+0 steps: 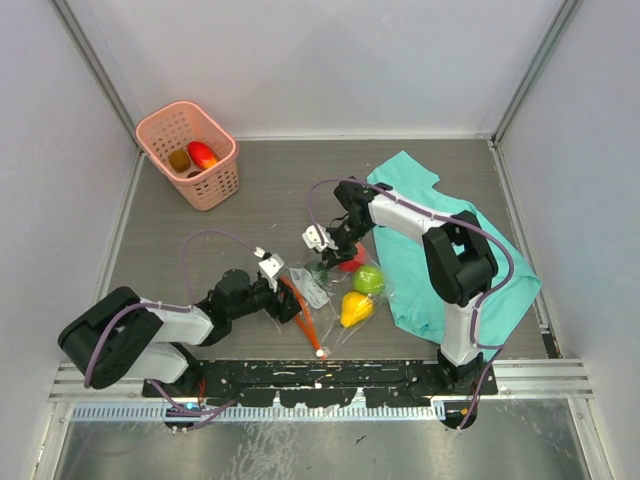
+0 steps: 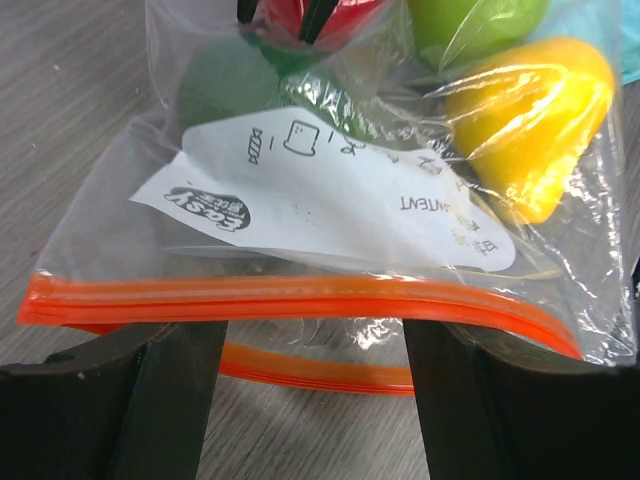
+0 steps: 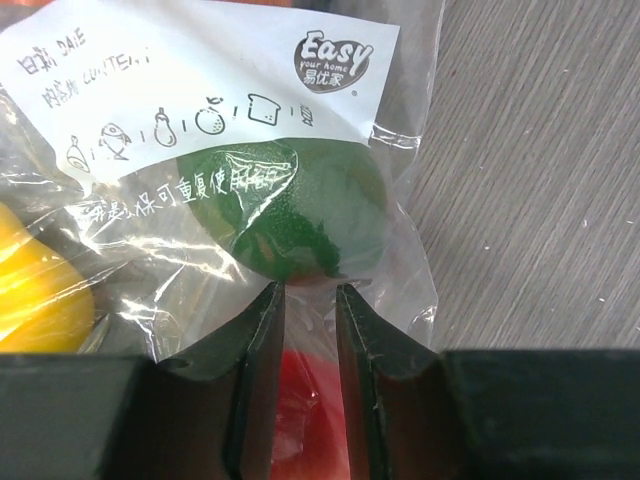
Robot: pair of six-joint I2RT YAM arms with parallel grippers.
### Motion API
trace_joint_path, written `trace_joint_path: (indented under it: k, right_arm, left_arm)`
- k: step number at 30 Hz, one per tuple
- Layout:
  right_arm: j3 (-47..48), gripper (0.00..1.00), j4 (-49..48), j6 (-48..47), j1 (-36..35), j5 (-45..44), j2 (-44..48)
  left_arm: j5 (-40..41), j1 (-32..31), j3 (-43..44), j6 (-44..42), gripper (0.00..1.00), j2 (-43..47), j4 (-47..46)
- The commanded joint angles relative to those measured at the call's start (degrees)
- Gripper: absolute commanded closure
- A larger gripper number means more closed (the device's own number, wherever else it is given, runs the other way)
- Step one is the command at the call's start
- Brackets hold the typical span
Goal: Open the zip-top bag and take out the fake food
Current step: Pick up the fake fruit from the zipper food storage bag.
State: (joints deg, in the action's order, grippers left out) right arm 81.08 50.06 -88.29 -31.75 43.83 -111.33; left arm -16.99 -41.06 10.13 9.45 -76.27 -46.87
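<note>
We find the clear, crinkly plastic zip-top bag (image 1: 324, 293) on the grey table (image 1: 250, 205), just 6 o'clock of centre, the glossy plastic fake food (image 1: 369, 280) inside it. Its white label (image 2: 320, 190) hides part of a dark green ball (image 3: 300, 215). The right tool (image 3: 310, 295) covers most of a red piece (image 1: 350, 263), its fingers nearly together, over the bag's 12 o'clock end. The left tool (image 2: 312, 340), at the bag's 9 o'clock side, has fingers wide apart, the red-orange zip strip (image 2: 300, 300) lying across them. Wrist views crop the bag's corners. A teal cloth (image 1: 470, 270) lies just beside it at 3 o'clock; open table runs toward the pink basket (image 1: 215, 185) at 10 o'clock.
</note>
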Motion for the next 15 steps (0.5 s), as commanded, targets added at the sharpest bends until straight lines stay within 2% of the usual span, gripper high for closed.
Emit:
trace_joint_path:
  k: [1, 4, 9, 15]
  right_arm:
    - [0.01, 0.67, 1.47, 2.79, -0.66, 4.33, 1.38]
    - [-1.52, 0.67, 1.07, 3.48, -1.47, 3.76, 2.06]
    - [-4.08, 0.67, -1.98, 6.53, -2.18, 3.28, 3.22]
    - [-4.35, 0.68, -4.22, 9.63, -2.68, 5.68, 2.94]
  left_arm:
    - [2.96, -1.10, 0.73, -0.68, 0.28, -3.93, -8.04]
    - [5.41, -1.93, 0.72, 0.49, 0.23, -6.19, -11.49]
    - [8.77, -2.88, 1.56, 2.73, 0.07, -7.34, -12.88]
    - [9.03, -2.86, 2.86, 6.07, 0.05, -8.61, -13.02]
